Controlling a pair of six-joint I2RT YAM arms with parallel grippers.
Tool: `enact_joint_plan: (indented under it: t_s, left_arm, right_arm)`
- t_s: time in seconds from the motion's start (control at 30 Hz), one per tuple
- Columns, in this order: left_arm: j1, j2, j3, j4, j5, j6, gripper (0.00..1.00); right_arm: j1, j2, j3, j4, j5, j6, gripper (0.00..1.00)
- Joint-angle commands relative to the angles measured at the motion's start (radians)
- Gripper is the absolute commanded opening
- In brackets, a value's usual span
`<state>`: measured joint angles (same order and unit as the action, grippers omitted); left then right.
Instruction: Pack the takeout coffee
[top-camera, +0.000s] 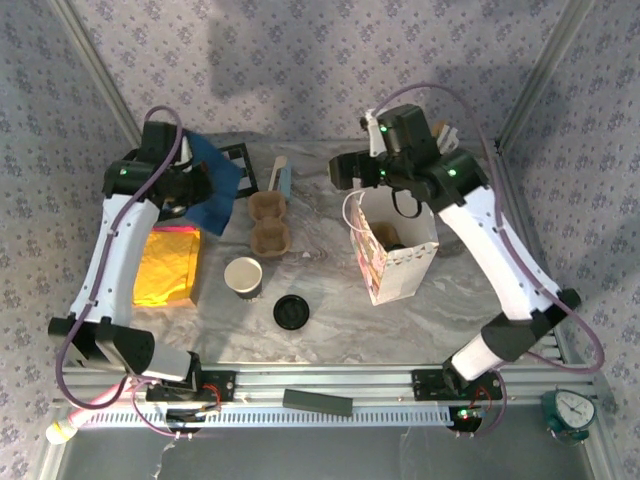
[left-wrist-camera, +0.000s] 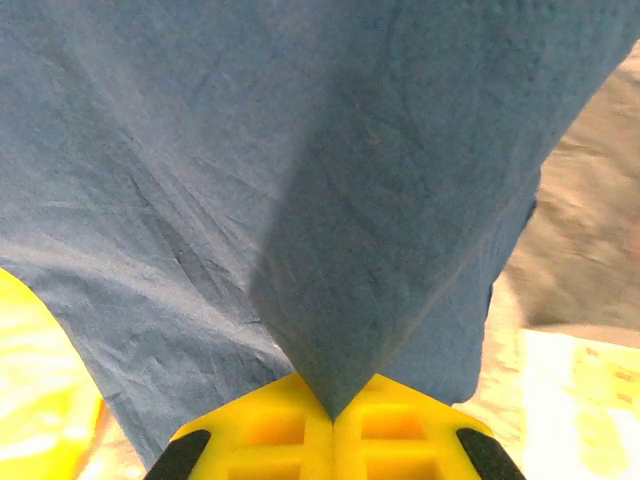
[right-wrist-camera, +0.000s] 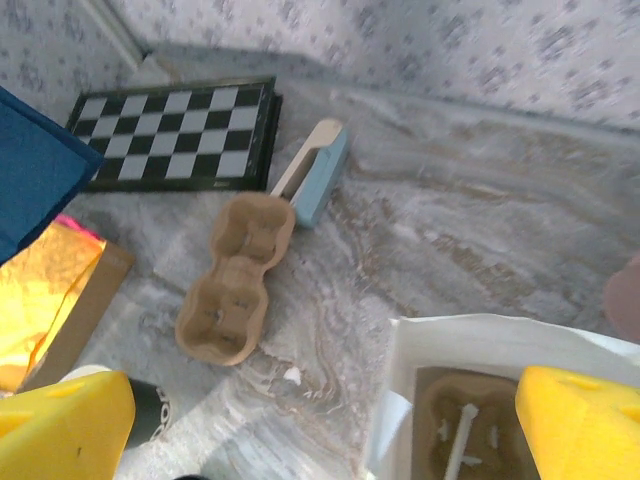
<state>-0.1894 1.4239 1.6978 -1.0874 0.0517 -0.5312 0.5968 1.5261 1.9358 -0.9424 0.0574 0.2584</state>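
My left gripper (left-wrist-camera: 333, 415) is shut on the corner of a blue napkin (left-wrist-camera: 300, 180), which hangs from it above the table's back left (top-camera: 215, 180). My right gripper (right-wrist-camera: 320, 440) stands open and holds nothing, over the left rim of the white paper bag (top-camera: 400, 262). Inside the bag lies a brown pulp carrier (right-wrist-camera: 470, 430). A dark round shape (top-camera: 390, 238) also sits in there; I cannot tell whether it is the takeout coffee. A lidless cup with a white inside (top-camera: 244, 276) stands mid-table, and a loose flat black lid (top-camera: 290, 312) lies to its right.
A brown two-cup carrier (top-camera: 268, 222) lies between the arms. Behind it are a checkerboard (top-camera: 238, 165) and a blue-and-tan block (top-camera: 282, 177). A shiny gold pouch (top-camera: 168, 265) lies at the left. Patterned walls close in the back and sides.
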Motion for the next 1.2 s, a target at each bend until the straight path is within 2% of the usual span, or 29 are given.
enact_joint_plan:
  t_s: [0.0,0.17,0.37,0.53,0.73,0.83,1.0,1.17]
  left_arm:
    - [-0.105,0.037,0.118,0.038,0.047,-0.067,0.0]
    - [-0.299,0.105,0.279,0.13,0.068,-0.103,0.0]
    - [-0.504,0.255,0.533,0.186,0.067,-0.063,0.0]
    - [-0.621,0.389,0.681,0.268,0.101,-0.075,0.0]
    - [-0.714,0.572,0.907,0.261,0.147,-0.089,0.0]
    - [-0.749,0.621,0.947,0.261,0.173,-0.07,0.0]
    - [-0.767,0.634,0.904,0.252,0.208,-0.059,0.0]
    - [-0.802,0.58,0.737,0.28,0.208,-0.077,0.0]
  right_arm:
    - [-0.038,-0.085,-0.038,0.01,0.099,0.035,1.0]
    - [-0.095,-0.202,-0.116,-0.002,0.186,0.069,1.0]
    - [-0.189,-0.333,-0.22,-0.029,0.226,0.115,1.0]
    - [-0.242,-0.429,-0.296,-0.053,0.253,0.154,1.0]
    - [-0.321,-0.51,-0.324,-0.113,0.284,0.154,1.0]
    - [-0.363,-0.55,-0.332,-0.127,0.286,0.142,1.0]
    - [-0.408,-0.594,-0.358,-0.134,0.259,0.138,1.0]
    - [-0.42,-0.605,-0.375,-0.137,0.242,0.15,1.0]
